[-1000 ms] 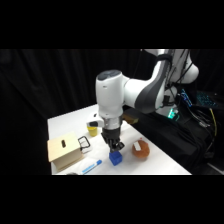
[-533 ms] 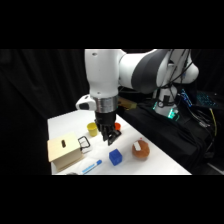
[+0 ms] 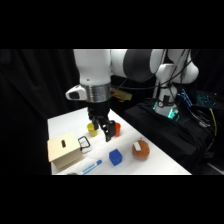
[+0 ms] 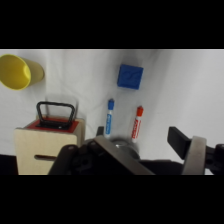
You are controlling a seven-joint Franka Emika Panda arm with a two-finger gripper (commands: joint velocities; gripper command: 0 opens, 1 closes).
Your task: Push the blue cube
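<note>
The blue cube lies on the white table near its front edge, between a pen and a brown round object. My gripper hangs above the table, behind and left of the cube, not touching it. Its fingers stand apart with nothing between them. In the wrist view the blue cube shows in the upper middle, well clear of the gripper; one dark finger rises at the lower right.
A wooden box with a black handle sits at the left. A yellow cup and a red cup stand behind the gripper. A brown round object lies right of the cube. A blue pen and a red pen lie side by side.
The gripper has risen from just over the cube and moved back and left, away from it. The cube has stayed about where it was.
</note>
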